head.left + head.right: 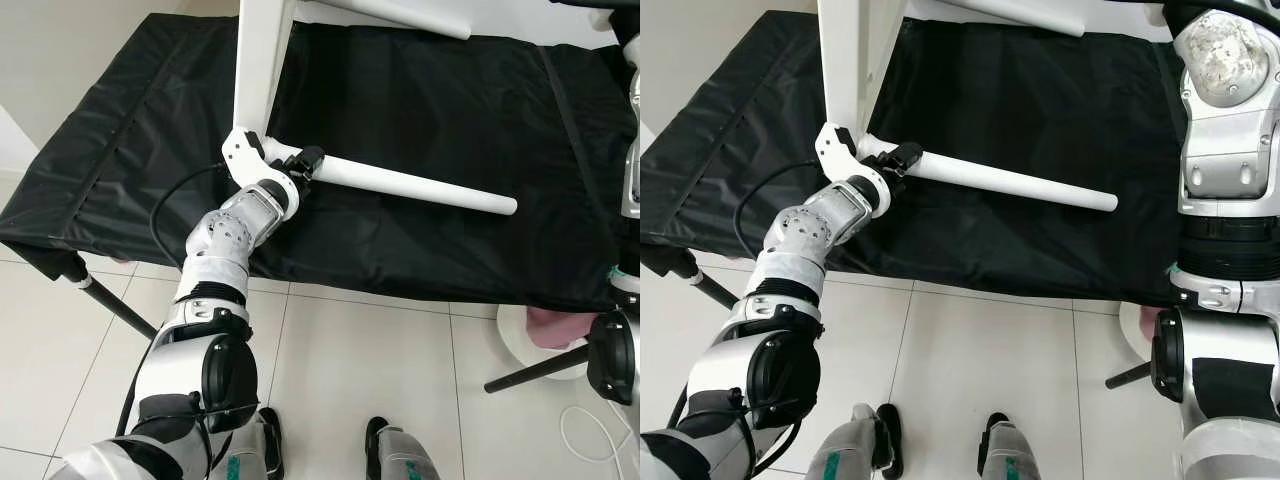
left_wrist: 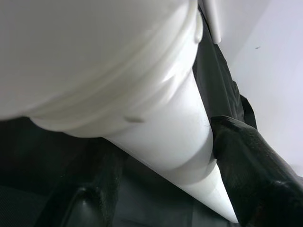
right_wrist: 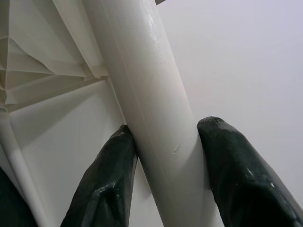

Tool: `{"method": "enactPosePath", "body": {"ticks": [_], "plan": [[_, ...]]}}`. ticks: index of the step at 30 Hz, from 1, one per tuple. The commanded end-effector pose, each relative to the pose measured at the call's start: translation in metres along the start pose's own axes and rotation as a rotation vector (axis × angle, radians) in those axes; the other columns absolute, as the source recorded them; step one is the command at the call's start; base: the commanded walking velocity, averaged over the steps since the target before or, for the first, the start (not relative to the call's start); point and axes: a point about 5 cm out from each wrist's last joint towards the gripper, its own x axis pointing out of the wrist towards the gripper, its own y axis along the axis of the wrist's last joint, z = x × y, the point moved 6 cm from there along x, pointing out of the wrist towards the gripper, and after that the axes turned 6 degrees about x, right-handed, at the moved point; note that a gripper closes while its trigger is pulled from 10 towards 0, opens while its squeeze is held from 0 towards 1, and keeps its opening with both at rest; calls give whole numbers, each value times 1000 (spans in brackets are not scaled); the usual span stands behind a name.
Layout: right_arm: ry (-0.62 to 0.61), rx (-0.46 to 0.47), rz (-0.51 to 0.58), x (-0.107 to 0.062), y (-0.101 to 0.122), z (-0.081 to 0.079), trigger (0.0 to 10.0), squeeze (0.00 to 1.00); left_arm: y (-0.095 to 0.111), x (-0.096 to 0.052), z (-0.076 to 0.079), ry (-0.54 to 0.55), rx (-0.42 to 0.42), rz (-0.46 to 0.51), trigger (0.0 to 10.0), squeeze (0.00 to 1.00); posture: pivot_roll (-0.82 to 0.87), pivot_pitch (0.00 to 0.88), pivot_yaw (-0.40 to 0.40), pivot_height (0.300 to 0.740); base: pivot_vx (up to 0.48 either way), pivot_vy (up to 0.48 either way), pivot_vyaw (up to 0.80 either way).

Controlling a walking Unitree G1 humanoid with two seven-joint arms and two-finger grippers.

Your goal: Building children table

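Head views: white table top (image 1: 258, 60) tipped on edge on black cloth-covered bench (image 1: 450, 140). Lower table leg (image 1: 420, 185) slanting across cloth toward right, gripped near socket end by left gripper (image 1: 303, 163). Upper leg (image 1: 1025, 12) at frame top. Tiled floor (image 1: 360, 350) below; pink-and-white object (image 1: 545, 330) beside bench stand at right.

Left wrist view: black fingers (image 2: 255, 175) clenched round lower leg just beneath threaded socket.

Right wrist view: right gripper (image 3: 165, 165) clamped on upper leg, ribbed table underside behind.
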Motion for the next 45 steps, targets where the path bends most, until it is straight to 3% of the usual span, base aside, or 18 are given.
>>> {"method": "enactPosePath", "body": {"ticks": [1, 3, 8, 10, 12, 16, 18, 23, 24, 27, 28, 30, 32, 34, 37, 39, 44, 45], "plan": [[-253, 74, 89, -5, 19, 59, 0, 0, 93, -25, -41, 303, 58, 318, 0, 0, -184, 174, 113, 740, 0, 0, 0], [-259, 76, 75, -8, 16, 59, 0, 0, 116, -36, -54, 353, 134, 372, 0, 0, -188, 185, 137, 740, 0, 0, 0], [-266, 78, 65, -11, 14, 59, 0, 0, 142, -48, -57, 379, 219, 429, 0, 0, -187, 189, 145, 740, 0, 0, 0], [-270, 78, 61, -13, 13, 60, 0, 0, 184, -62, -39, 351, 320, 518, 0, 0, -177, 197, 150, 740, 0, 0, 0], [-275, 82, 64, -14, 13, 59, 0, 0, 203, -69, -25, 321, 351, 562, 0, 0, -173, 197, 150, 740, 0, 0, 0], [-280, 85, 67, -14, 13, 59, 0, 0, 219, -75, -10, 282, 369, 601, 0, 0, -169, 196, 153, 740, 0, 0, 0], [-300, 96, 71, -15, 13, 59, 0, 0, 239, -86, 23, 198, 377, 659, 0, 0, -156, 197, 145, 740, 0, 0, 0], [-329, 125, 27, -17, -2, 57, 0, 0, 252, -95, 56, 115, 414, 707, 0, 0, -144, 197, 138, 740, 0, 0, 0], [-334, 171, -25, -21, -17, 50, 0, 0, 256, -99, 75, 65, 447, 724, 0, 0, -135, 196, 135, 740, 0, 0, 0], [-334, 171, -25, -21, -17, 50, 0, 0, 256, -99, 75, 65, 447, 724, 0, 0, -135, 196, 135, 740, 0, 0, 0], [-328, 244, -96, -27, -38, 35, 0, 0, 251, -98, 95, 14, 509, 724, 0, 0, -132, 202, 131, 740, 0, 0, 0], [-328, 244, -96, -27, -38, 35, 0, 0, 251, -98, 95, 14, 509, 724, 0, 0, -132, 202, 131, 740, 0, 0, 0], [-297, 504, -253, -44, -81, -10, 0, 0, 208, -74, 112, -77, 612, 587, 0, 0, -129, 213, 123, 740, 0, 0, 0], [-297, 504, -253, -44, -81, -10, 0, 0, 208, -74, 112, -77, 612, 587, 0, 0, -129, 213, 123, 740, 0, 0, 0], [-299, 839, -452, -79, -128, -69, 0, 0, 142, -45, 114, -174, 683, 363, 0, 0, -124, 221, 109, 740, 0, 0, 0], [-299, 839, -452, -79, -128, -69, 0, 0, 142, -45, 114, -174, 683, 363, 0, 0, -124, 221, 109, 740, 0, 0, 0], [-243, 1079, -573, -106, -143, -122, 0, 0, 121, -43, 128, -240, 756, 305, 0, 0, -118, 230, 103, 740, 0, 0, 0], [-243, 1079, -573, -106, -143, -122, 0, 0, 121, -43, 128, -240, 756, 305, 0, 0, -118, 230, 103, 740, 0, 0, 0]]}}
